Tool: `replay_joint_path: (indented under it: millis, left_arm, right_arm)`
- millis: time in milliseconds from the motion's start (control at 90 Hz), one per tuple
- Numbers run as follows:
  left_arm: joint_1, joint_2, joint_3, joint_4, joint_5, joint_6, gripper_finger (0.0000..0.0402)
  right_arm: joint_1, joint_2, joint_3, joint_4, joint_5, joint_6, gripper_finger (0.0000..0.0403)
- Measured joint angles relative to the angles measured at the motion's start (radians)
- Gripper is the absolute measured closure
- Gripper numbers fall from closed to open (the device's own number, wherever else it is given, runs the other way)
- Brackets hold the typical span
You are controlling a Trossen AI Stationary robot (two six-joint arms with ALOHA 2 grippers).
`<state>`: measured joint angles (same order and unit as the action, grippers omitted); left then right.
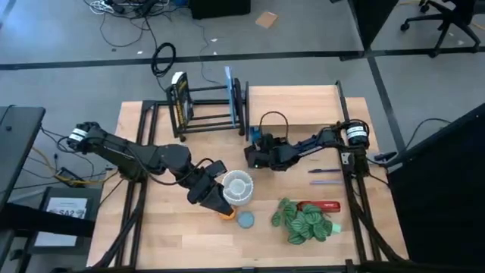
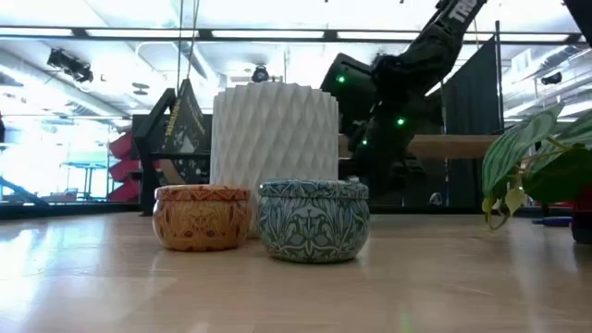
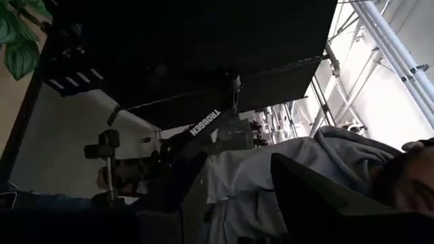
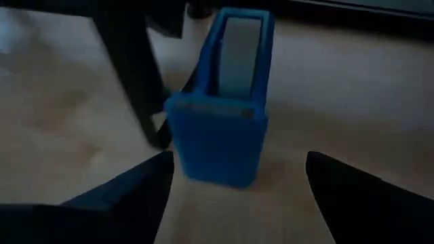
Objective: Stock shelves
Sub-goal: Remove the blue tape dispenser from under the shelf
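High view, black bar rack [image 1: 208,106], light wooden shelf board [image 1: 292,102] beside it

White ribbed cup [image 1: 238,186], orange tin [image 2: 203,216], teal tin [image 2: 314,220], plant [image 1: 305,221]

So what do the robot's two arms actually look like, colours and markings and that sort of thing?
Both arms are dark, nearly black, jointed links. The left arm and right arm each carry a white band with dark marks near the far joint. White TROSSEN lettering shows in the left wrist view. Green lights glow on the housing in the low view.
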<state>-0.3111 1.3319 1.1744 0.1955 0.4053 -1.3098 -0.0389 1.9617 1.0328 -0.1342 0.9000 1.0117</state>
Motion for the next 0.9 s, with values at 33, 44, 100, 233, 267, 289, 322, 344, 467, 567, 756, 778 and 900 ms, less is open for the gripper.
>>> replay_joint_path:
  millis: [33, 44, 100, 233, 267, 289, 322, 344, 467, 567, 756, 778, 900]
  left_arm:
    - [0.0, 0.0, 0.0, 0.0, 0.0, 0.0, 0.0261]
    - [0.0, 0.0, 0.0, 0.0, 0.0, 0.0, 0.0261]
    - [0.0, 0.0, 0.0, 0.0, 0.0, 0.0, 0.0261]
    - [0.0, 0.0, 0.0, 0.0, 0.0, 0.0, 0.0261]
    - [0.0, 0.0, 0.0, 0.0, 0.0, 0.0, 0.0261]
    - [0.0, 0.0, 0.0, 0.0, 0.0, 0.0, 0.0261]
    - [0.0, 0.0, 0.0, 0.0, 0.0, 0.0, 0.0261]
    - [0.0, 0.0, 0.0, 0.0, 0.0, 0.0, 0.0261]
    - [0.0, 0.0, 0.0, 0.0, -0.001, 0.0, 0.0261]
    - [0.0, 0.0, 0.0, 0.0, -0.001, 0.001, 0.0261]
    - [0.0, 0.0, 0.0, 0.0, -0.01, 0.0, 0.0261]
    - [0.0, 0.0, 0.0, -0.001, -0.012, 0.0, 0.0261]
    - [0.0, 0.0, 0.0, -0.001, -0.014, 0.0, 0.0261]
  right_arm:
    - [-0.013, 0.0, 0.0, 0.003, -0.002, -0.004, 0.0096]
    - [-0.017, 0.0, 0.0, 0.003, -0.003, -0.005, 0.0096]
    - [-0.038, 0.0, 0.0, 0.008, -0.013, -0.012, 0.0097]
    - [-0.074, 0.0, 0.0, 0.015, -0.052, -0.033, 0.0097]
    - [-0.078, 0.0, 0.0, 0.014, -0.065, -0.043, 0.0098]
    - [-0.081, 0.001, 0.0, 0.014, -0.075, -0.046, 0.0099]
    - [-0.087, 0.001, 0.0, 0.013, -0.076, -0.049, 0.0102]
    - [-0.09, 0.001, 0.0, 0.012, -0.077, -0.048, 0.0105]
    - [-0.097, 0.001, 0.0, 0.009, -0.096, -0.045, 0.013]
    - [-0.098, 0.001, 0.0, 0.005, -0.106, -0.044, 0.017]
    - [-0.103, 0.001, -0.044, 0.011, -0.139, 0.007, 0.0284]
    - [-0.103, 0.001, -0.051, 0.018, -0.142, 0.02, 0.0298]
    - [-0.096, -0.005, -0.082, 0.034, -0.156, 0.07, 0.0372]
